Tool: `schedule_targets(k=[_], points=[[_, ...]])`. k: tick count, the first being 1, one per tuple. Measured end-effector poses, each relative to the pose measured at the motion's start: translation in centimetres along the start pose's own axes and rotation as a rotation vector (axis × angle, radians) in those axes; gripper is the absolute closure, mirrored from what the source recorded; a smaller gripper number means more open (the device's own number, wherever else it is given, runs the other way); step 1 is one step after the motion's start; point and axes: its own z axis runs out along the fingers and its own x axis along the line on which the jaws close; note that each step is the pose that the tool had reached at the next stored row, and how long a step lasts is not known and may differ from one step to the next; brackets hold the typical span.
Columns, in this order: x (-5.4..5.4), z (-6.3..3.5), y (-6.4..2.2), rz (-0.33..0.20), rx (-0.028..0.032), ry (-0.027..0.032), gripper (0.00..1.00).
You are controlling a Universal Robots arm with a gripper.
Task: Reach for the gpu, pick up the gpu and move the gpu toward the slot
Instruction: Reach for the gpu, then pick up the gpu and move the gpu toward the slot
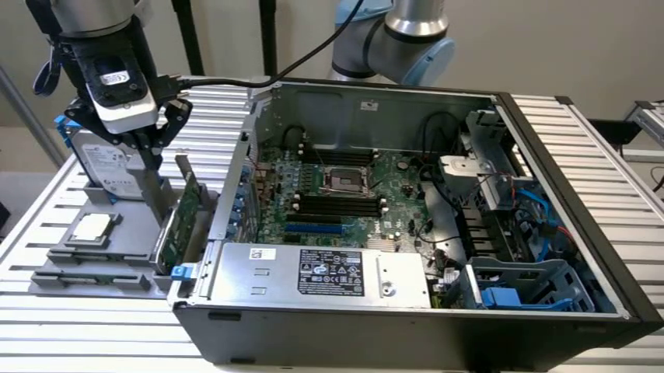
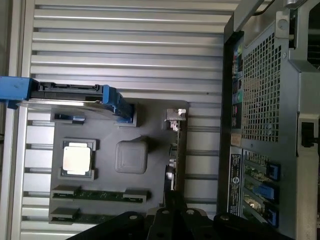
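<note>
The gpu [image 1: 188,208] is a thin green card. It stands on its long edge in a slot of the grey holder [image 1: 62,268] on the exterior view's left, beside the open computer case. Its silver end bracket [image 2: 176,115] shows in the wrist view, with the card's edge [image 2: 178,150] running toward the gripper. My gripper [image 1: 151,155] hangs directly above the card's upper edge, still clear of it. In the wrist view the gripper [image 2: 173,197] overlaps the card's near end. The card still sits in its holder.
A silver hard drive [image 1: 104,165] with blue rails stands behind the gpu. A square silver chip [image 1: 92,227] and two memory sticks [image 1: 92,255] lie in the holder. The open computer case [image 1: 581,233], with its motherboard [image 1: 343,194], sits on the exterior view's right.
</note>
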Motion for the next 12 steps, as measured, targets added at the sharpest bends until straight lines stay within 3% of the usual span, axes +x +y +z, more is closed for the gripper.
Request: schedule_targets(k=[8, 12], points=[[0.0, 0.0, 0.0, 0.0, 0.0, 0.0, 0.89], [0.0, 0.0, 0.0, 0.0, 0.0, -0.0001, 0.76]])
